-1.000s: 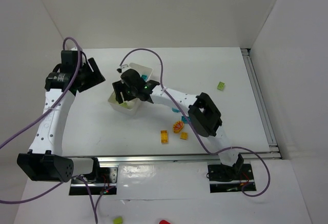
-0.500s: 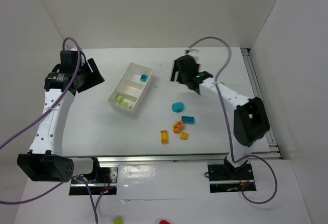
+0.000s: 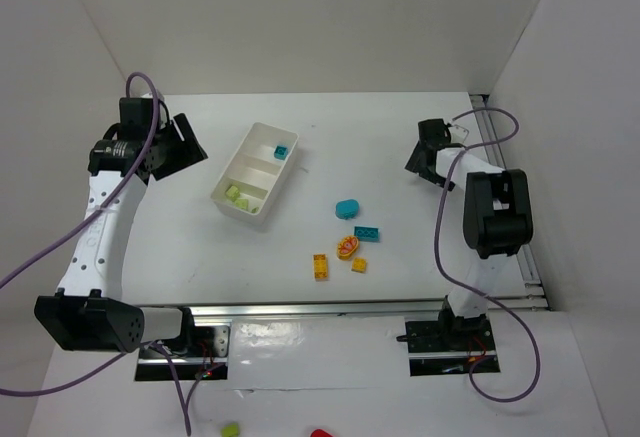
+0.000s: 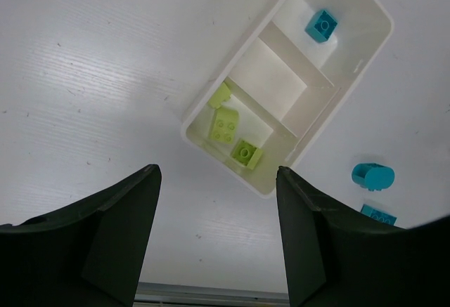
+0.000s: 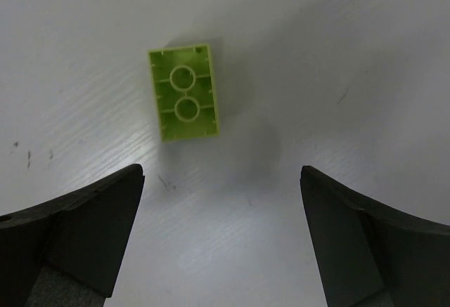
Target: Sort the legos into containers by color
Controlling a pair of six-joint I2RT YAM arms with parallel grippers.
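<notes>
The white tray [image 3: 258, 169] lies left of centre. Its far compartment holds a teal brick [image 3: 283, 150], and its near one holds lime bricks [image 3: 237, 195]. The left wrist view shows the tray [image 4: 271, 79] with three lime bricks [image 4: 226, 123] and the teal brick [image 4: 323, 25]. Loose on the table are a teal rounded piece [image 3: 347, 207], a teal brick [image 3: 366, 234], an orange-red ring [image 3: 348, 247] and two yellow-orange bricks [image 3: 320, 266]. My right gripper [image 3: 428, 157] is open above an upside-down lime brick [image 5: 183, 102], which lies just ahead of the fingertips. My left gripper [image 3: 175, 147] is open and empty, left of the tray.
A metal rail [image 3: 505, 187] runs along the table's right edge, close to my right gripper. White walls stand behind and on both sides. A lime piece [image 3: 230, 429] and a red piece [image 3: 320, 434] lie off the table, in front of the arm bases.
My right arm has swung from over the tray across to the far right and now covers the lone lime brick in the top view. The left arm has not moved.
</notes>
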